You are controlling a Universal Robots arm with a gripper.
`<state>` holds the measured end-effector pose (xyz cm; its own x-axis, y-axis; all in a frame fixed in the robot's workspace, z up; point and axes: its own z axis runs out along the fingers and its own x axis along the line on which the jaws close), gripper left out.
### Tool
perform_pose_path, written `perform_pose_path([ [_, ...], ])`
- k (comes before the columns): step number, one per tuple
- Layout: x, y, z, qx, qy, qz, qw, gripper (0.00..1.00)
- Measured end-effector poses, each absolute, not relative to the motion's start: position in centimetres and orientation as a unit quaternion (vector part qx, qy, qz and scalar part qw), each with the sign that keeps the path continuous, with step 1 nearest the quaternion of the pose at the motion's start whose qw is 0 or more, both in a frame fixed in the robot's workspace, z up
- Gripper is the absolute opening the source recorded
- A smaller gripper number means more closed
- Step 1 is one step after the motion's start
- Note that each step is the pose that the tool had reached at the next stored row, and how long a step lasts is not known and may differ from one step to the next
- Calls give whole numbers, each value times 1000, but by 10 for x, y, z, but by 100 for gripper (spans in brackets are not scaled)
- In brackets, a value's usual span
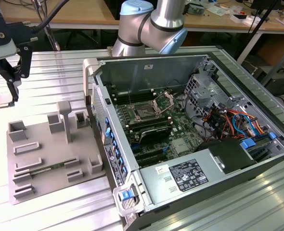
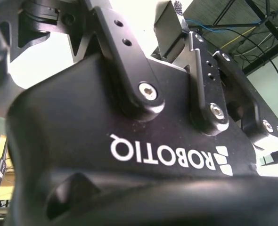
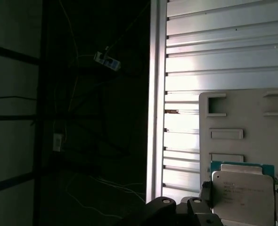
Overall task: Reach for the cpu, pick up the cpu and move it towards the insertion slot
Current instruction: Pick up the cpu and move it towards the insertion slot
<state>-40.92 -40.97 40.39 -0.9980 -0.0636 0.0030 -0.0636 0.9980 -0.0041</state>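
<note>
The cpu, a flat square chip with a silvery top and a thin greenish rim, hangs close to the camera in the first wrist view, above the grey fixture plate. Black links of the gripper reach up to its edge. In the exterior view my gripper hangs above the table at the far left, beyond the plate's corner. The second wrist view shows its fingers standing close together, apparently shut on the cpu. The insertion slot lies inside the open computer case, its metal bracket hinged up.
The grey fixture plate carries raised blocks, pockets and a green memory stick. The case's wall stands between plate and motherboard. The arm's elbow rises behind the case. The table's edge drops to a dark floor.
</note>
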Motion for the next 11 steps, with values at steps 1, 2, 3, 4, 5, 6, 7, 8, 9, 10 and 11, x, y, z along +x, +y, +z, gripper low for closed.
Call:
perform_pose_path([
  [1, -409, -410, 404, 32, -999, 2, 1, 54],
  [2, -409, -410, 405, 32, -999, 2, 1, 54],
  [3, -409, -410, 406, 32, -999, 2, 1, 54],
  [4, -409, -410, 406, 32, -999, 2, 1, 54],
  [5, -409, -410, 407, 32, -999, 2, 1, 54],
  [6, -409, -410, 408, 32, -999, 2, 1, 54],
  [7, -409, -410, 409, 32, -999, 2, 1, 54],
  [8, -409, -410, 410, 32, -999, 2, 1, 54],
  [9, -409, -410, 411, 32, -999, 2, 1, 54],
  [10, -409, -410, 412, 32, -999, 2, 1, 54],
  [11, -409, -410, 413, 32, -999, 2, 1, 54],
])
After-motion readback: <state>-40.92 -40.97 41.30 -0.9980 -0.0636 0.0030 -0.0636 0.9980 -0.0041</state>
